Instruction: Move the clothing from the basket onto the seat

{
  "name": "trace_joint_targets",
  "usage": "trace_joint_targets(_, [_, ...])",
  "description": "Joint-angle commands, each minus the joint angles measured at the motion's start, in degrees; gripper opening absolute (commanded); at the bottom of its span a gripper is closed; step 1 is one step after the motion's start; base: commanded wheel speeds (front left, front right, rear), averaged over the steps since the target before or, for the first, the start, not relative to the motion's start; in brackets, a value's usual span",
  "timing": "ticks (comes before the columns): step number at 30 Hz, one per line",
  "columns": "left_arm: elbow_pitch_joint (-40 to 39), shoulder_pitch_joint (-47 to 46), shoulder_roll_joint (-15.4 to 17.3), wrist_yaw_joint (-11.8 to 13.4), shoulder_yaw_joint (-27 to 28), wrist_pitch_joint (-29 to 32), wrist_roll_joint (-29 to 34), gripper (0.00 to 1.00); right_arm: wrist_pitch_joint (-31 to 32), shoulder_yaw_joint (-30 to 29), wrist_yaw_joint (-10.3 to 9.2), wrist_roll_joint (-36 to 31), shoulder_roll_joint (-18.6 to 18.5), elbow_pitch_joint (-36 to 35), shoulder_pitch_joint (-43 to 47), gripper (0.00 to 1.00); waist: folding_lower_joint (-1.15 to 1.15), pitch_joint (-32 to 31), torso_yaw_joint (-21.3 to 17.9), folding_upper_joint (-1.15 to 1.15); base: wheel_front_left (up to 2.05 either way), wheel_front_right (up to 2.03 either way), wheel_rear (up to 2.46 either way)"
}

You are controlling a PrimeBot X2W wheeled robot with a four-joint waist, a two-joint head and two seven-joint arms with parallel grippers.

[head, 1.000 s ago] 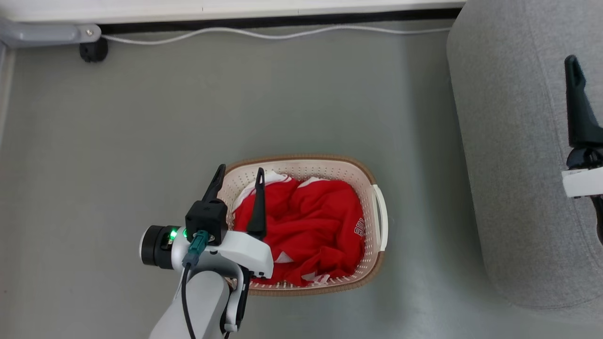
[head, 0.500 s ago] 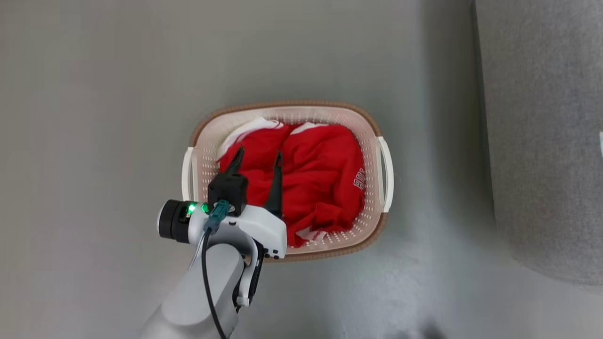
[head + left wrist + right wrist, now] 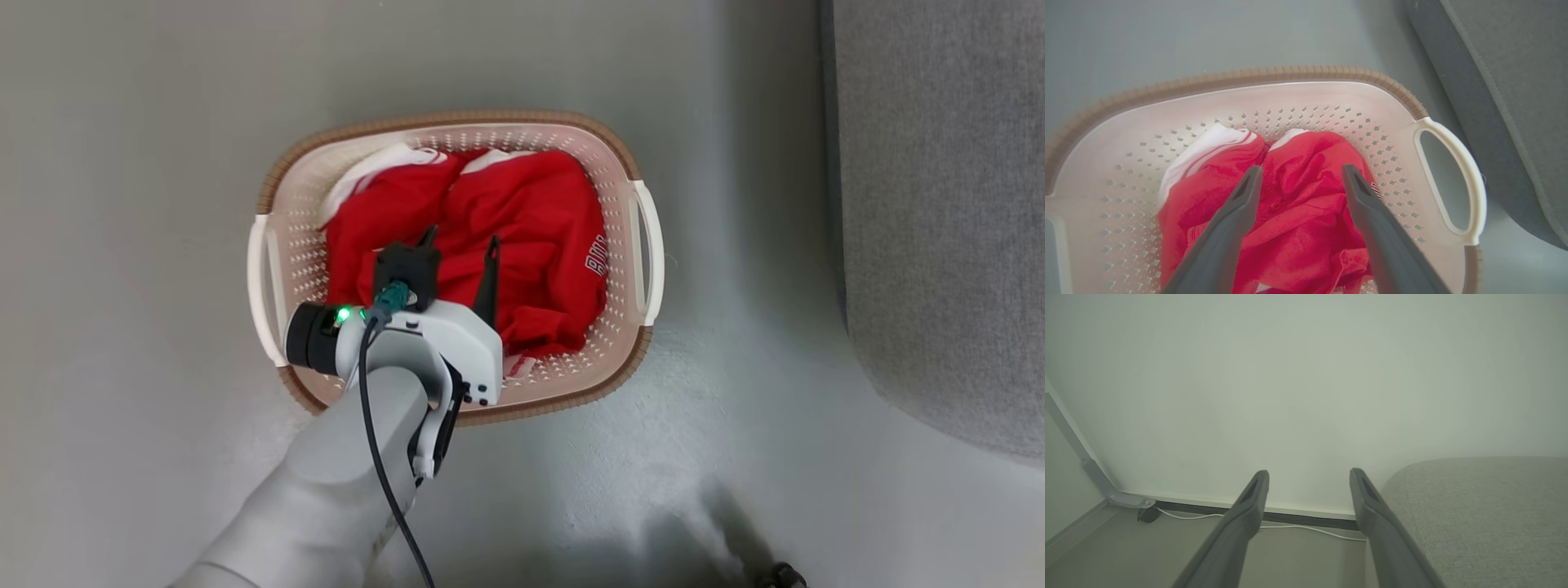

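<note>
Fingers (image 3: 1237,212) of the left gripper (image 3: 461,238) stand spread over the red clothing (image 3: 531,212), pinching nothing. The clothing lies heaped in the cream laundry basket (image 3: 457,122) on the floor (image 3: 147,163), near the grey seat (image 3: 939,204). The right gripper (image 3: 1309,473) is spread too, empty.

Smooth grey floor (image 3: 122,204). Pale wall (image 3: 1306,375) at its far edge, with a dark skirting strip (image 3: 1306,520) along the foot. A white cable (image 3: 1184,517) lies on the floor along the skirting. A grey metal frame leg (image 3: 1126,501) stands in the far left corner, with a black caster (image 3: 1147,514) beside it. A small dark object (image 3: 784,576) at the near edge is cut off and unidentifiable.
</note>
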Motion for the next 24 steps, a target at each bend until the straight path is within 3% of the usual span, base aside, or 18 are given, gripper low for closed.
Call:
trace_joint_targets(1, [0.19, -1.21, 0.45, -0.58, 0.05, -0.58, -1.36, 1.00, -0.34, 0.61, 0.24, 0.55, -0.79, -1.89, 0.63, 1.00, 0.00, 1.29, -1.08, 0.00, 0.00, 0.00, 0.00])
trace_joint_targets(14, [8.56, -12.16, 0.45, 0.36, -14.52, 2.62, -16.96, 1.00, -0.34, 2.21, 0.24, 1.78, 1.77, -4.79, -3.11, 1.00, 0.00, 8.19, -5.98, 0.00, 0.00, 0.00, 0.00])
trace_joint_targets(24, [13.21, -16.27, 0.45, 2.28, -20.09, 5.23, -21.48, 1.00, -0.34, 3.36, 0.24, 2.34, 3.43, -6.03, -4.75, 1.00, 0.00, 11.02, -8.90, 0.00, 0.00, 0.00, 0.00])
